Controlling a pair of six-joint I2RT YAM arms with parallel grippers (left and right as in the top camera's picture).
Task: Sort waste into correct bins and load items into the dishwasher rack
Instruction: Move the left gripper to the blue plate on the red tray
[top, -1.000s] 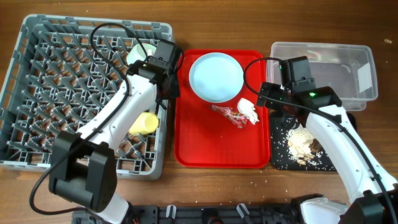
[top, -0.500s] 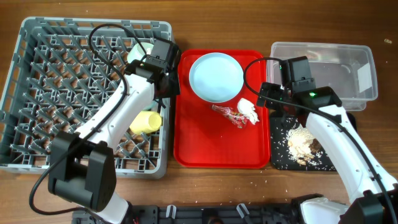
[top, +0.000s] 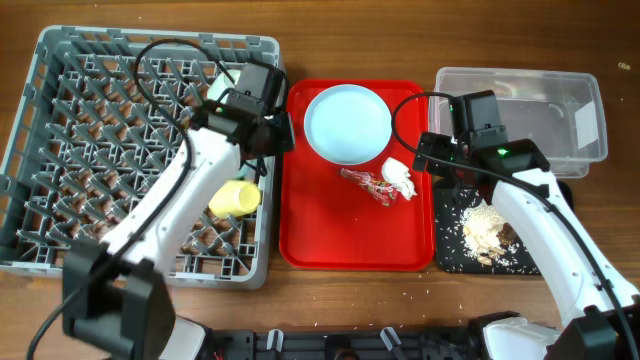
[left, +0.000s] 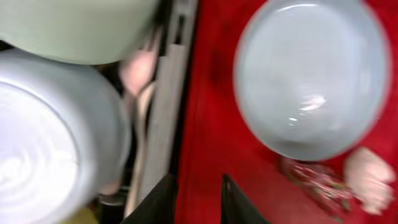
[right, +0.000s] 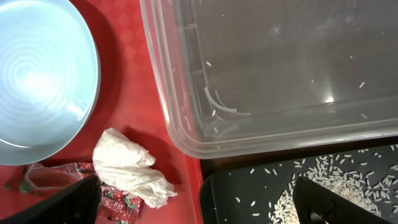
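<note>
My left gripper (top: 278, 135) hangs over the seam between the grey dishwasher rack (top: 60, 150) and the red tray. In the blurred left wrist view its fingertips (left: 198, 194) stand a little apart with only red tray between them. A yellow cup (top: 235, 197) and a mint-green bowl (top: 222, 82) lie in the rack. The pale blue plate (top: 347, 122), white tissue wad (top: 398, 178) and red wrapper (top: 368, 182) rest on the red tray. My right gripper (right: 202, 202) is wide open above the black tray's left edge, beside the tissue (right: 127, 165).
The clear tub (top: 540, 110) stands at the back right, holding only a few stray grains. The black tray (top: 450, 250) in front of it holds beige food scraps (top: 485, 228). The flat red tray (top: 320, 240) lies between the rack and the bins.
My left gripper has shifted slightly right from the rack's edge toward the red tray, and its jaws have parted a little. The right arm has not moved.
</note>
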